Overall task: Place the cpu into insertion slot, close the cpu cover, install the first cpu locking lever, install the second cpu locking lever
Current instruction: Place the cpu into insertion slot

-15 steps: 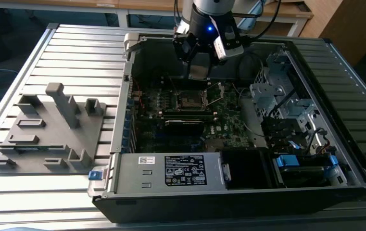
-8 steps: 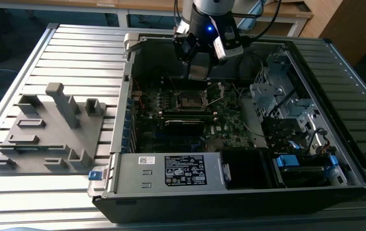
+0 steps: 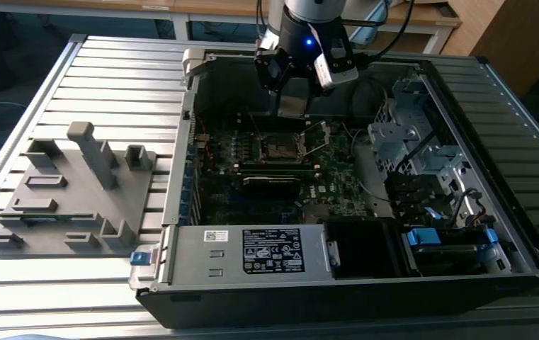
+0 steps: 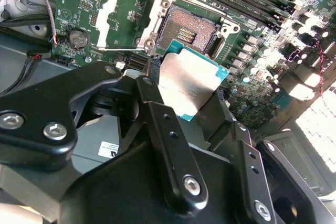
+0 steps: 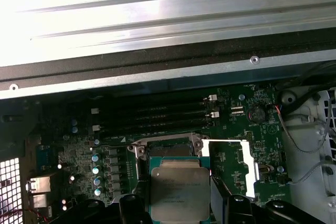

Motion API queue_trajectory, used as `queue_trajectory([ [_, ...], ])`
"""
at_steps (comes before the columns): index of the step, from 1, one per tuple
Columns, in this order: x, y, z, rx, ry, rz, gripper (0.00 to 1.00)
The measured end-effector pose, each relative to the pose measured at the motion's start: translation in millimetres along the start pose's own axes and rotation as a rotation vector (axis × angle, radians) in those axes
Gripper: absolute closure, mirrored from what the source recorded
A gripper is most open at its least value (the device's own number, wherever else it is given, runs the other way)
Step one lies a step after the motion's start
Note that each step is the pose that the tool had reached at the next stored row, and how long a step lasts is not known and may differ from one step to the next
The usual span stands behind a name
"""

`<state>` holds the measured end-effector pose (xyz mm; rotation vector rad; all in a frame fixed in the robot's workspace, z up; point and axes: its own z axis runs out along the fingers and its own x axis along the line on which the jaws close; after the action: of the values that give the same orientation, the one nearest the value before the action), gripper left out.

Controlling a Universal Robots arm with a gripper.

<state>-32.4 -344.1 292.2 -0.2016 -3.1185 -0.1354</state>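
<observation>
Here's the gripper (image 3: 291, 106), hanging over the far half of the open computer case (image 3: 345, 308), and it's clenched on the cpu (image 4: 189, 85). Two matte black fingers (image 4: 157, 114), bolted and angular, pinch the chip by opposite edges. The cpu is a flat square with a dull, brushed silver-grey lid on a teal-green border, and it's tilted in the grip. It's held up in the air just beside the insertion slot (image 4: 186, 31), not seated in it. The slot lies bare, a square bed of fine gold-brown contacts inside a black frame.

The cpu cover (image 4: 126, 19) is swung open and tilts up beside the slot. It's a thin, shiny metal frame, and the green motherboard (image 4: 73, 9) shows through its window. A round silver coin battery (image 4: 79, 38) sits near the cover. Long, dark memory slots (image 5: 157, 119) run in parallel on the slot's other side.

Now the wider scene. The black case lies on its side with a grey sheet-metal power supply (image 3: 193, 258) at its near edge. It rests on a table (image 3: 108, 71) of ribbed aluminium slats. On the exterior view's left stands a matte grey fixture (image 3: 61, 212) with upright posts and blocks. Wooden furniture (image 3: 506, 35) stands beyond the table's far right corner
</observation>
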Motion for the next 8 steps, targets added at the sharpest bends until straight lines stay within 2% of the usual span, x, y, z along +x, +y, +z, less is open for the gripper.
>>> queue_trajectory([
  [8,0.0,0.0,0.4,-0.0003,-0.0012,0.013,0.46],
])
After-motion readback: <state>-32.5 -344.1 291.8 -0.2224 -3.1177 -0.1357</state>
